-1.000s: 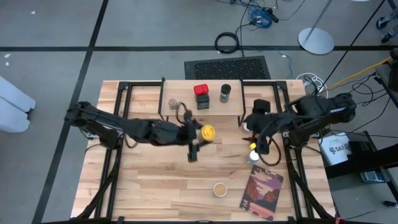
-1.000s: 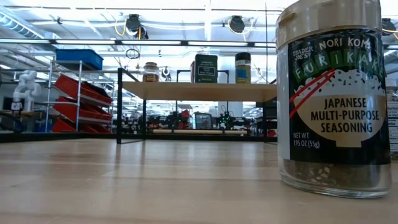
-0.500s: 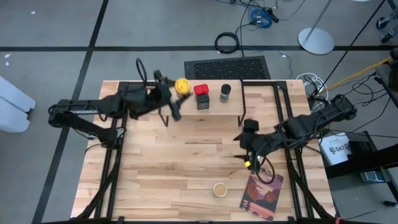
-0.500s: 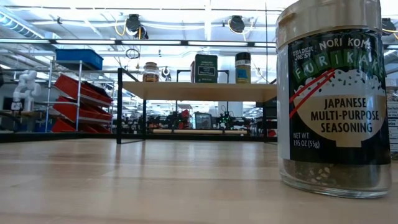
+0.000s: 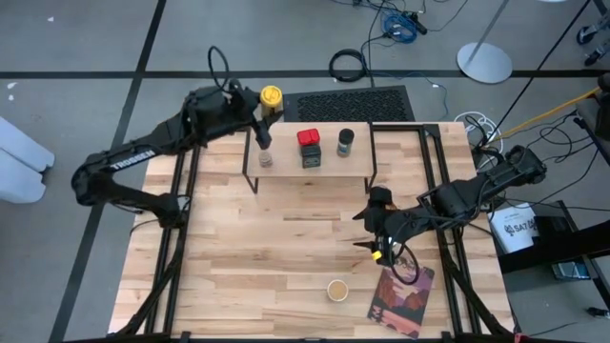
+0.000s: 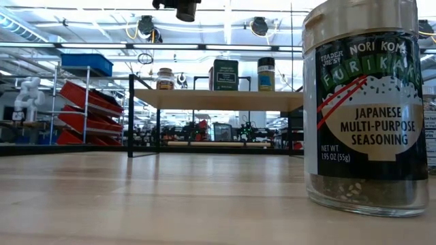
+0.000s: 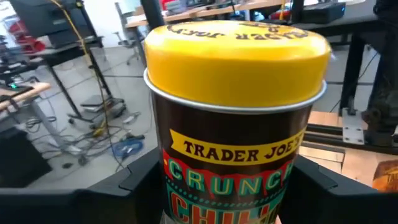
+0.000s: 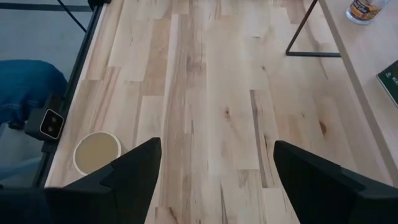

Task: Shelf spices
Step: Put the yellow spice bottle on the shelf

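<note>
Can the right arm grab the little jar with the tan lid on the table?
Probably yes. The right gripper hangs open and empty above bare table, and the tan-lidded jar stands alone close by, with only the book beside it and nothing between them.

Left pincer (image 5: 264,107) carried yellow-lidded jar (image 5: 272,96) up behind shelf (image 5: 310,152), right pincer (image 5: 374,238) shifted nearer

Seven spice jars (image 5: 307,148) – one shelf (image 5: 310,166), one book (image 5: 401,301)
</note>
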